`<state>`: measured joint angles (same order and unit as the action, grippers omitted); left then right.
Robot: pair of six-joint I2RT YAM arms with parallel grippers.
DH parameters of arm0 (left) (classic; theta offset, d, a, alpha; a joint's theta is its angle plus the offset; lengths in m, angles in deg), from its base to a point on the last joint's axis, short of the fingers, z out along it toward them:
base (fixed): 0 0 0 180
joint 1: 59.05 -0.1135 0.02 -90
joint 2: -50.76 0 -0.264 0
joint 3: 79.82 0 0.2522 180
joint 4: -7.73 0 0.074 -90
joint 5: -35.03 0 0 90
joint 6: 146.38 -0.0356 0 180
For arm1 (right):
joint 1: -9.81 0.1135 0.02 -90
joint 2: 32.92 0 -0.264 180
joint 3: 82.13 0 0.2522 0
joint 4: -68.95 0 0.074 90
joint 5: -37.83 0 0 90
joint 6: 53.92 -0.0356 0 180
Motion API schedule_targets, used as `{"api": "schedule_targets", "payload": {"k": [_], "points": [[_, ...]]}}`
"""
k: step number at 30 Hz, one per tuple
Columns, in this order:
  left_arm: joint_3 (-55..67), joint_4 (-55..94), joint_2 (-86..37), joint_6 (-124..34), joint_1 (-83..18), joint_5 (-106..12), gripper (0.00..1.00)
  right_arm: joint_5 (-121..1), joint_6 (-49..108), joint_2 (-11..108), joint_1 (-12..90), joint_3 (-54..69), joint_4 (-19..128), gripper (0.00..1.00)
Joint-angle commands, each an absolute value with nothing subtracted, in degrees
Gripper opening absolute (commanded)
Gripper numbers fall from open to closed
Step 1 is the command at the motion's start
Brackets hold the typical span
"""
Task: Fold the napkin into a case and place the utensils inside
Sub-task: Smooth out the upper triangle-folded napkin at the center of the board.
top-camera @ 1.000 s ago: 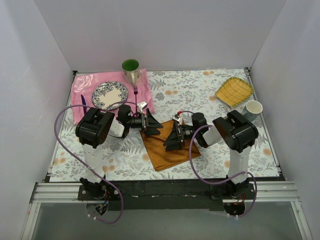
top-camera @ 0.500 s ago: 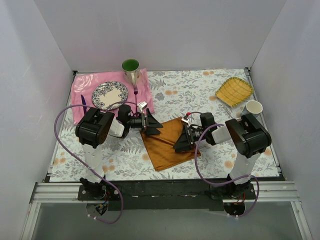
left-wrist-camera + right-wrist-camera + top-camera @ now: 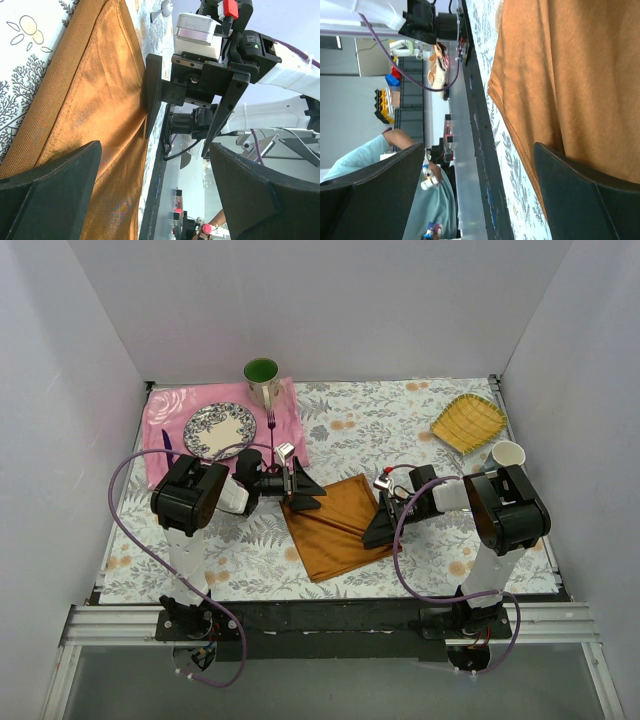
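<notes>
The rust-orange napkin [image 3: 335,528] lies flat on the flowered table, set as a diamond between the two arms. My left gripper [image 3: 316,496] hovers open at its upper left corner, with the cloth [image 3: 95,115] running under one finger [image 3: 50,195]. My right gripper [image 3: 378,522] stands open at the napkin's right edge, with orange cloth [image 3: 570,75] beside one finger [image 3: 590,200] and nothing between the jaws. A purple fork [image 3: 271,425] lies on the pink cloth right of the plate. A dark blue utensil [image 3: 167,448] lies left of the plate. No spoon shows.
A pink cloth [image 3: 165,410] at the back left carries a patterned plate [image 3: 219,430] and a green-lined mug [image 3: 262,378]. A yellow woven dish [image 3: 468,422] and a white cup [image 3: 506,456] stand at the right. The black front rail [image 3: 330,615] borders the table.
The right arm has drawn back rightward from the napkin's middle to its right edge, uncovering more of the cloth. The left arm has stayed still.
</notes>
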<state>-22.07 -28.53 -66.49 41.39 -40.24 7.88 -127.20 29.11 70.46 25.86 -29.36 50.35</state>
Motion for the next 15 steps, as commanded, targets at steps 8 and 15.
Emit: {"api": "schedule_targets", "payload": {"k": [8,15], "points": [[-21.5,-28.5,-61.9,38.8,-39.8,7.0,0.91,-124.2,39.9,64.3,26.9,-22.8,34.6,0.92],[-20.4,-29.3,-55.0,44.4,-34.1,5.5,0.91,-119.3,38.9,56.7,26.7,-21.2,30.5,0.53]]}}
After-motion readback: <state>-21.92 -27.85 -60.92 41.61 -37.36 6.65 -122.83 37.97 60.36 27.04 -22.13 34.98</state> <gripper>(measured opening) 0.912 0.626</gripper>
